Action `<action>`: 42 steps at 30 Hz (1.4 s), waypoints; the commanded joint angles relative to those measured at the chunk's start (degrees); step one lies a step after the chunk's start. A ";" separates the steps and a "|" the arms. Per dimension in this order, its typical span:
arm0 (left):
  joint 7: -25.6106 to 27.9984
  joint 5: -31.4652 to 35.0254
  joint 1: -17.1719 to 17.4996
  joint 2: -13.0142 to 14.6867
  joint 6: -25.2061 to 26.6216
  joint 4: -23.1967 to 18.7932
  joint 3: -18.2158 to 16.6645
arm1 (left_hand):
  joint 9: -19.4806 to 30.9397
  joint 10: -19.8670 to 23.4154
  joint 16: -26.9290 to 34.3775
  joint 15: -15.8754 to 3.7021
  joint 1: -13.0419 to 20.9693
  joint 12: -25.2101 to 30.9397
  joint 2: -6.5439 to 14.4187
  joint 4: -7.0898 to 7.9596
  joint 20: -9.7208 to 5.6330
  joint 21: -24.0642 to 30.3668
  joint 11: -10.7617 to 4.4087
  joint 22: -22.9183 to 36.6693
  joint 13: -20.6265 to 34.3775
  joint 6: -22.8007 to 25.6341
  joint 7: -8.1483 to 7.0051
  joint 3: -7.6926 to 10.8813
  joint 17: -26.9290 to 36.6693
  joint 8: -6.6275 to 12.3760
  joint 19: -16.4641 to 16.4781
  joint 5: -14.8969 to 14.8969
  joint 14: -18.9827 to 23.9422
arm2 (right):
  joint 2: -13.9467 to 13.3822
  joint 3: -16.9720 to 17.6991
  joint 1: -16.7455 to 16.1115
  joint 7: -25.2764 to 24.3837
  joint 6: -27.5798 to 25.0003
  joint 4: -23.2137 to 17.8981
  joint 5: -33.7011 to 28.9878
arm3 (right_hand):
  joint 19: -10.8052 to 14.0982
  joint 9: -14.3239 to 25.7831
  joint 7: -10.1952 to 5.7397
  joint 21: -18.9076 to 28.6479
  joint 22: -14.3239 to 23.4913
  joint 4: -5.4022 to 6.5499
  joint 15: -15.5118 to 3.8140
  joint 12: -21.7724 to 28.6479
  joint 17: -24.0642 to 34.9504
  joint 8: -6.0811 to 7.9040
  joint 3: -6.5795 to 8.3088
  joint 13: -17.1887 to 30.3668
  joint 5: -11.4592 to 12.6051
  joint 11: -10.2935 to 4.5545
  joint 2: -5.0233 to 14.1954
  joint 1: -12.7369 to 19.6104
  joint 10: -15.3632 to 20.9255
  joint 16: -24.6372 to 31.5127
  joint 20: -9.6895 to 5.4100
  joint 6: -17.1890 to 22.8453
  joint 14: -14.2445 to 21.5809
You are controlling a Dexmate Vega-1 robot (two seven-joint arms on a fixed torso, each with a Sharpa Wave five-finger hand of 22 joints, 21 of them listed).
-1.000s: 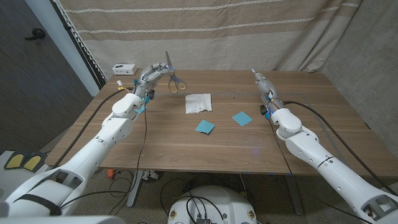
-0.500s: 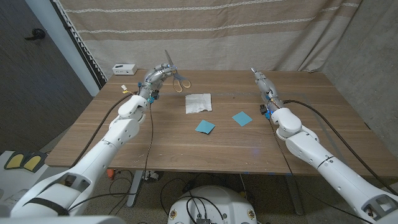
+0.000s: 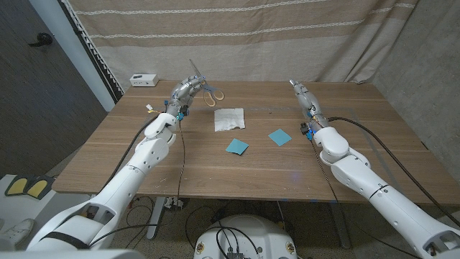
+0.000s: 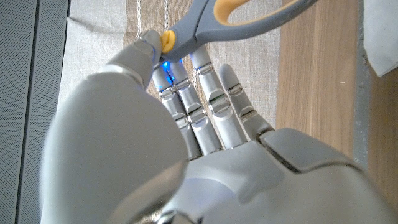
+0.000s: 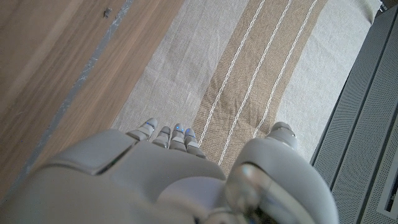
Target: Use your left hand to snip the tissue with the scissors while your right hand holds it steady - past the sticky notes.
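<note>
My left hand (image 3: 184, 91) hovers over the table's far left part and grips grey scissors with yellow-lined handles (image 3: 210, 93), blades pointing up toward the curtain. In the left wrist view the scissors' handle (image 4: 231, 17) lies across the fingertips of the left hand (image 4: 193, 134). The white tissue (image 3: 229, 119) lies flat on the table, just right of and nearer than the scissors; its corner (image 4: 382, 36) shows in the left wrist view. Two blue sticky notes (image 3: 237, 147) (image 3: 279, 136) lie nearer than it. My right hand (image 3: 301, 93) is raised at the far right, fingers straight, holding nothing (image 5: 177, 171).
A small white box (image 3: 143, 79) sits at the table's far left corner. A striped curtain (image 3: 287, 36) hangs right behind the far edge. Bare wood (image 3: 215, 173) stretches along the near half of the table.
My left hand has carried the scissors a little to the right, closer to the tissue, and the forearm has swung inward. The right arm has stayed put.
</note>
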 commanded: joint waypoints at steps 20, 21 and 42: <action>-0.94 -7.90 -2.81 -6.66 7.75 1.87 1.26 | 0.42 0.38 -0.19 -5.98 0.95 0.60 1.34 0.63 -6.47 0.28 -1.43 -0.74 0.53 -0.45 -0.72 0.44 -0.08 -0.20 -2.04 0.61 5.93 | -0.18 0.68 -4.66 -3.56 1.36 -4.61 -4.06 | 0.39 0.18 -4.37 0.00 0.14 -1.41 -2.05 0.82 0.09 3.37 0.01 0.29 0.68 -0.85 0.61 3.46 2.81 -0.27 -0.41 11.12 0.48; -0.80 -8.08 -2.81 -6.81 8.04 1.77 1.31 | 0.43 0.43 -0.19 -5.98 0.94 0.66 1.34 0.63 -6.47 0.30 -1.44 -0.75 0.58 -0.44 -0.76 0.42 -0.09 -0.18 -2.07 0.62 5.93 | -0.14 0.65 -4.72 -3.47 1.33 -4.73 -4.01 | 0.39 0.18 -4.46 0.00 0.14 -1.44 -2.01 0.82 0.09 3.43 0.03 0.29 0.69 -0.85 0.64 3.53 2.82 -0.28 -0.35 11.36 0.48; 2.77 -9.75 -1.90 -8.77 10.72 -0.31 2.16 | 0.93 0.65 -0.18 -5.95 1.15 0.77 1.50 0.65 -6.57 0.91 -1.52 -0.97 0.06 0.31 -0.67 -0.03 -0.18 0.45 -2.45 0.57 6.13 | -0.73 0.12 -6.16 -7.10 -3.70 -9.94 -8.82 | 0.56 0.37 -5.14 0.01 0.12 -2.08 -1.88 0.94 0.07 3.84 0.44 0.29 0.85 -1.51 1.05 5.22 3.59 -0.36 0.07 13.98 0.43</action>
